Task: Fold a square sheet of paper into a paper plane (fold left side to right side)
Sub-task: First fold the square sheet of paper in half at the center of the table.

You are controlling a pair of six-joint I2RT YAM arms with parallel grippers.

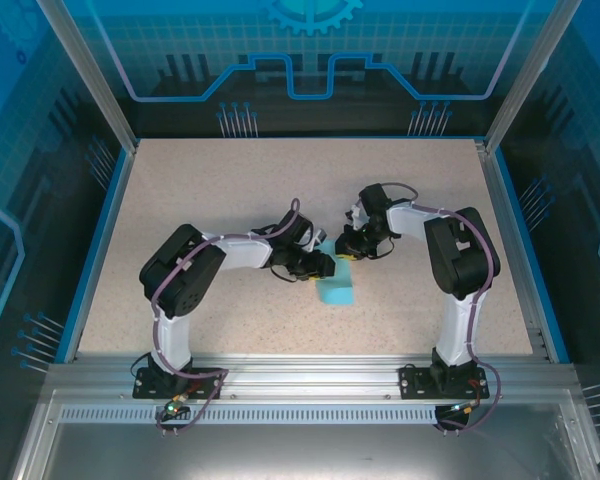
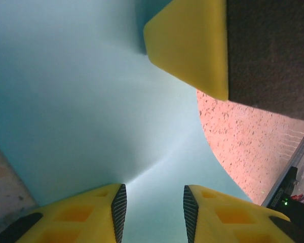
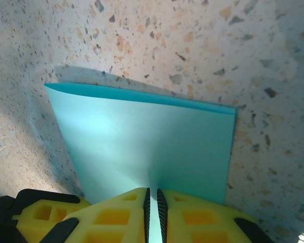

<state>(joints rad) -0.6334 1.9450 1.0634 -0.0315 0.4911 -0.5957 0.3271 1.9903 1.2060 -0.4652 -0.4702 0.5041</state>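
the right hand (image 3: 152,201) is nearly shut and presses down on the square sheet of paper (image 3: 152,136). its two yellow fingers (image 3: 111,215) are pressed almost together, with the thin turquoise paper showing between the ribbed pads. from there the sheet goes away from the hand and lies on the speckled worktop (image 3: 167,35). it is folded over: at its far edge two layers show, one on the other, and a shadow falls behind them.

the left hand (image 2: 153,210) is released. its fingers (image 2: 91,220) stand apart with a clear gap, and the same paper shows in that gap and spreads wide in front of them, a little bowed. i cannot tell if the tips touch it. at the upper right a yellow finger of the right hand (image 2: 192,45) sits at the edge of the paper, and beside it is bare worktop.

seen from above, the two hands meet close together near the middle of the worktop, the left hand (image 1: 323,266) coming from the left and the right hand (image 1: 348,252) from the right. the left hand is about halfway along and the right hand near the far end of the sheet (image 1: 338,293), which lies as a small turquoise rectangle a bit nearer to the arm bases. a blue rim (image 1: 100,240) runs along the sides of the worktop.
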